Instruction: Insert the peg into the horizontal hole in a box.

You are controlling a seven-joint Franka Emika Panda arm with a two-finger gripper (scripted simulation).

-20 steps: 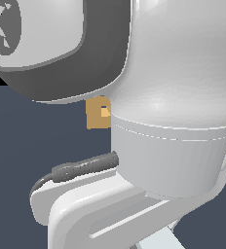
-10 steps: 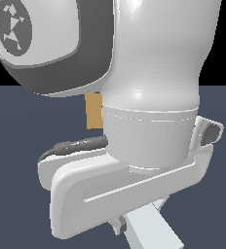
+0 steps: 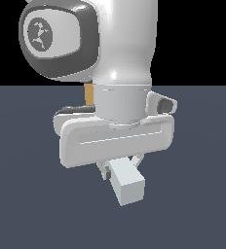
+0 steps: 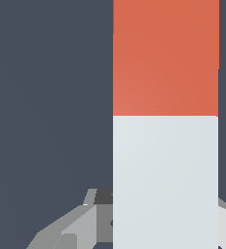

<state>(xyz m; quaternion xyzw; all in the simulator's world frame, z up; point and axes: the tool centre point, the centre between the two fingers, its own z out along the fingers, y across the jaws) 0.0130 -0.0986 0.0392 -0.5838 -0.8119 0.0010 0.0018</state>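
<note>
Our hand (image 3: 120,168) is closed on the peg (image 3: 127,185), whose pale end juts out below the white hand body in the exterior view. In the wrist view we see the peg (image 4: 166,146) lengthwise, white near the fingers (image 4: 76,226) and red-orange farther out. Behind the arm, a thin strip of the tan box (image 3: 89,94) shows above the dark worktop (image 3: 27,194)

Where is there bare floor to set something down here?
Bare dark floor lies at both sides of the gripper and its long white-and-red square peg. Crowded behind the arm, where the small tan box peeks out.
</note>
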